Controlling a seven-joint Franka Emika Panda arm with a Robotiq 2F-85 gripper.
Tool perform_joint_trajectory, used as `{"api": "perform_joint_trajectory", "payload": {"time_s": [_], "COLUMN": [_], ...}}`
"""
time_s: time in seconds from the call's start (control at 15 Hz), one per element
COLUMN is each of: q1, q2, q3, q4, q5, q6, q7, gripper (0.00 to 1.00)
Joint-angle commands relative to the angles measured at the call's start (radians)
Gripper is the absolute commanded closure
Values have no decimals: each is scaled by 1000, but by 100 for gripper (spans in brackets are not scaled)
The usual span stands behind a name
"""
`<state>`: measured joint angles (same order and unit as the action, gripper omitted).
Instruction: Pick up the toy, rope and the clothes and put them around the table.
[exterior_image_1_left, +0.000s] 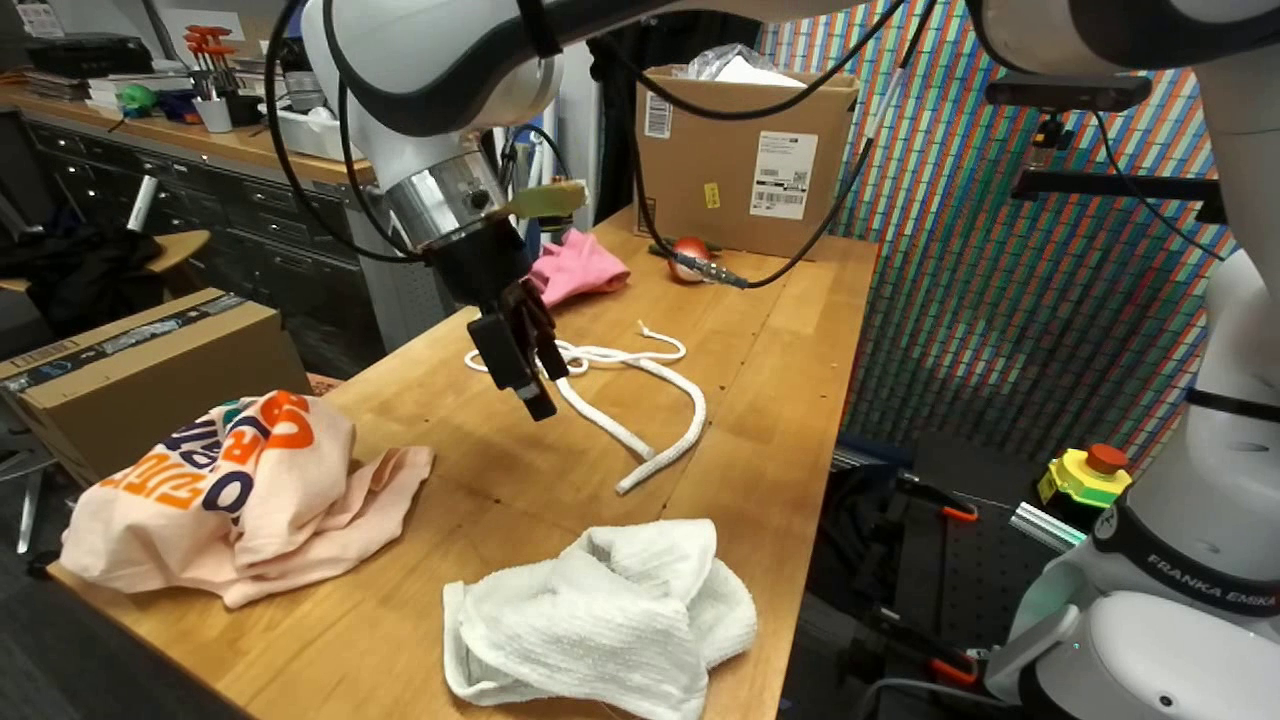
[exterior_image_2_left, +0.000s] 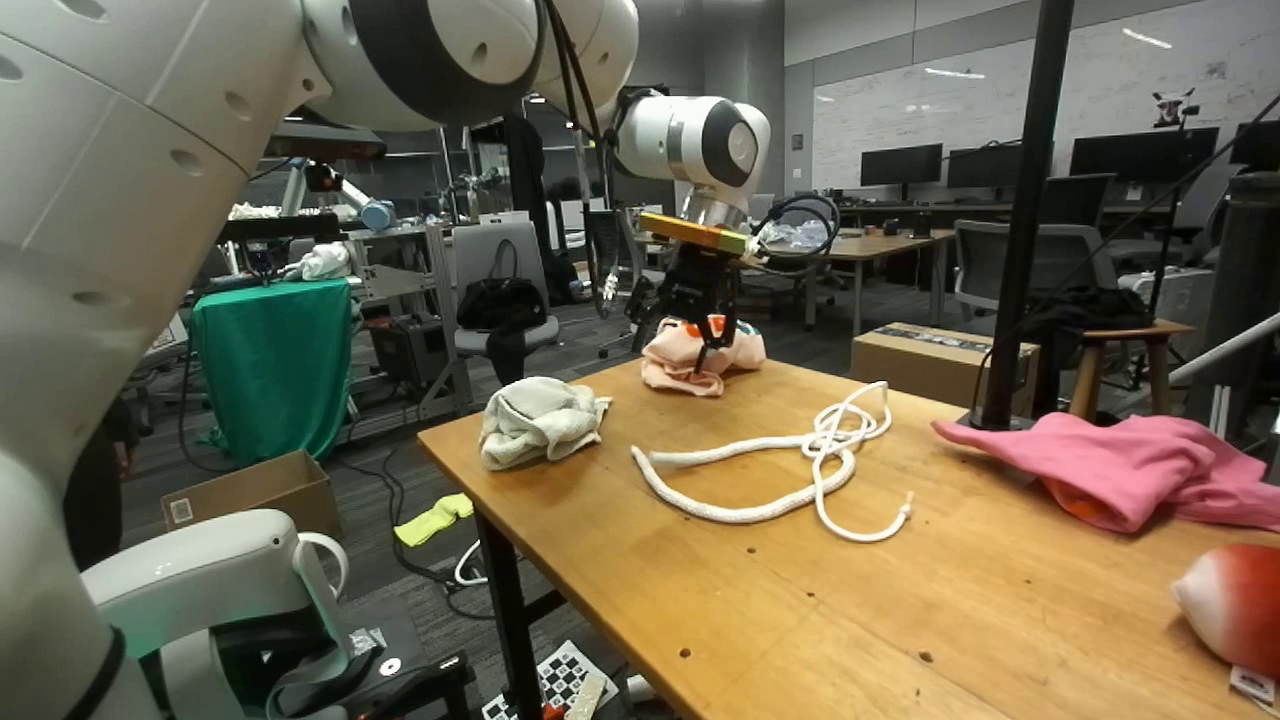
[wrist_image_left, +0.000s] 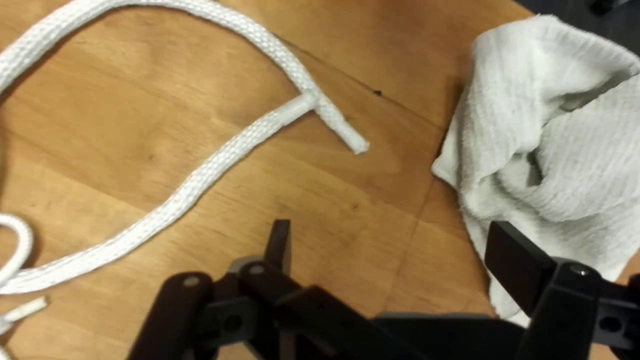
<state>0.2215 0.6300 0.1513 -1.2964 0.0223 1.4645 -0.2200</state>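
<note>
A white rope (exterior_image_1_left: 690, 425) lies in loops on the middle of the wooden table (exterior_image_1_left: 770, 400); it also shows in the wrist view (wrist_image_left: 195, 185). A crumpled white cloth (exterior_image_1_left: 600, 610) lies near a table edge and fills the right of the wrist view (wrist_image_left: 550, 150). A peach cloth with coloured letters (exterior_image_1_left: 280, 510) lies at a table corner. A pink cloth (exterior_image_2_left: 1130, 465) and a red and white round toy (exterior_image_2_left: 1235, 610) lie beyond the rope. My gripper (exterior_image_1_left: 548, 388) is open and empty above the table, its fingers (wrist_image_left: 390, 227) between rope and white cloth in the wrist view.
A large cardboard box (exterior_image_1_left: 740, 165) stands at the table end behind the toy. A black upright pole (exterior_image_2_left: 1022, 220) rises beside the pink cloth. Another cardboard box (exterior_image_1_left: 170, 370) sits beside the table, below its top. A loose cable hangs from the arm near the toy.
</note>
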Motion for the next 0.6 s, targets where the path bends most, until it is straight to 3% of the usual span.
{"api": "perform_joint_trajectory", "payload": {"time_s": [0.0,0.53], "q1": [-2,-29], "q2": [-45,-82], "q3": [-25,-72], "q4": [-99,-259], "q5": [-48,-84], "q6": [131,307], "q7": [78,209], "gripper": [0,0]}}
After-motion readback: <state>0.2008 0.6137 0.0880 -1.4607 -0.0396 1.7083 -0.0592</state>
